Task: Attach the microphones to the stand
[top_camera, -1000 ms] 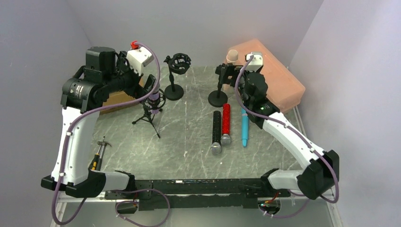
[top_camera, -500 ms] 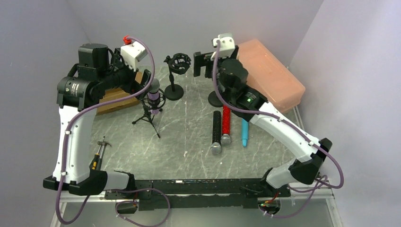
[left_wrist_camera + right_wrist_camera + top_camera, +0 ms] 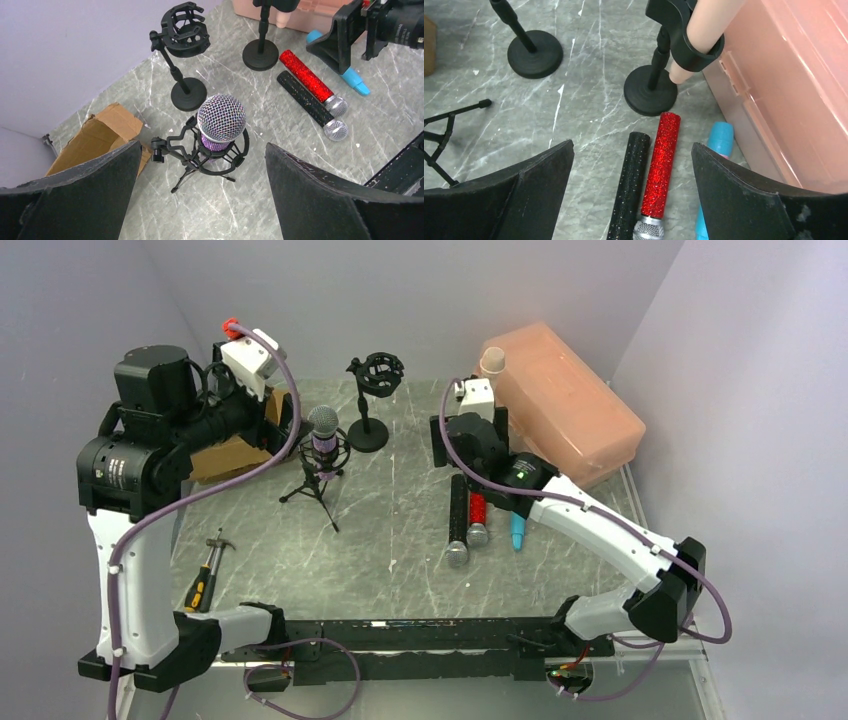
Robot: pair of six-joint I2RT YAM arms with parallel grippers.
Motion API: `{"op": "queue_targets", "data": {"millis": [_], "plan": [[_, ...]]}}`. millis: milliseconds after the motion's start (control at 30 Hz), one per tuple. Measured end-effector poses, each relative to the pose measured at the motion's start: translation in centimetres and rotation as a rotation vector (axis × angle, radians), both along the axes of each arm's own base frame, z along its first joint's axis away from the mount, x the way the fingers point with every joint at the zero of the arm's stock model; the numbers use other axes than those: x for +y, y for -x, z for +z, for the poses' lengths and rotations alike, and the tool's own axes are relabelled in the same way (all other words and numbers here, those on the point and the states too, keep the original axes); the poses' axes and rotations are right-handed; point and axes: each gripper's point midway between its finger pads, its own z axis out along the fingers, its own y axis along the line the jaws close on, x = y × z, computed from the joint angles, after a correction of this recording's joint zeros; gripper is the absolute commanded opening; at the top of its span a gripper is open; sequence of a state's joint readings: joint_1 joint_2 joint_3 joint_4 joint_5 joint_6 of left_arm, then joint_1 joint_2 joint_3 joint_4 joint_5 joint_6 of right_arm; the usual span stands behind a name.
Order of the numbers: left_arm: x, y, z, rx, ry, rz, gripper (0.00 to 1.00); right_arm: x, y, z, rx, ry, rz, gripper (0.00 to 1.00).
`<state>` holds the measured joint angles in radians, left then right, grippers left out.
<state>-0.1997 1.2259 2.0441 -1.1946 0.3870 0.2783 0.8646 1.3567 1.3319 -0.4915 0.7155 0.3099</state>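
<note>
The glittery purple microphone (image 3: 322, 432) (image 3: 221, 120) stands upright in a black tripod shock mount (image 3: 196, 152). My left gripper (image 3: 283, 418) (image 3: 200, 200) is open and empty, above and to the left of it. The peach-beige microphone (image 3: 490, 360) (image 3: 710, 22) sits in the clip of a round-base stand (image 3: 650, 94). The black (image 3: 457, 525) (image 3: 630, 185), glittery red (image 3: 477, 510) (image 3: 661, 165) and light blue (image 3: 517, 532) (image 3: 720, 141) microphones lie side by side on the table. My right gripper (image 3: 468, 462) (image 3: 631, 200) is open and empty, above their handle ends. A second shock-mount stand (image 3: 375, 375) (image 3: 182, 35) is empty.
A pink plastic box (image 3: 565, 400) (image 3: 794, 90) lies at the back right, close behind the peach microphone's stand. A cardboard box (image 3: 235, 450) (image 3: 100, 137) sits at the back left under my left arm. A hammer and a screwdriver (image 3: 205, 570) lie near the left edge.
My left gripper has drawn back up and to the left, away from the purple microphone. My right gripper has left the peach microphone in its stand and come toward the near side, over the lying microphones.
</note>
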Motion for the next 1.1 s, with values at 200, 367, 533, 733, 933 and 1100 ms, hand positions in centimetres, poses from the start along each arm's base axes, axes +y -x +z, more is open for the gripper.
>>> {"op": "queue_targets", "data": {"millis": [200, 367, 533, 733, 933, 1100], "plan": [[0.1, -0.4, 0.6, -0.005, 0.01, 0.013, 1.0, 2.7, -2.4, 1.5, 0.002, -0.028, 0.12, 0.87], [0.6, -1.5, 0.1, 0.009, -0.004, 0.047, 0.99, 10.3, -10.2, 8.7, -0.091, -0.101, 0.332, 0.83], [1.2, -2.0, -0.5, 0.02, -0.019, 0.076, 0.99, 15.3, -14.3, 8.8, -0.12, -0.054, 0.487, 0.82], [1.4, -2.6, -0.4, 0.019, -0.019, 0.087, 1.0, 17.1, -13.4, 2.3, 0.021, 0.022, 0.613, 0.81], [1.3, -2.9, -0.3, 0.015, -0.017, 0.087, 0.99, 17.3, -13.1, 1.7, 0.035, 0.034, 0.643, 0.74], [1.3, -3.2, -0.2, 0.0, -0.013, 0.088, 1.0, 17.7, -13.5, 1.4, 0.022, 0.039, 0.652, 0.57]]}}
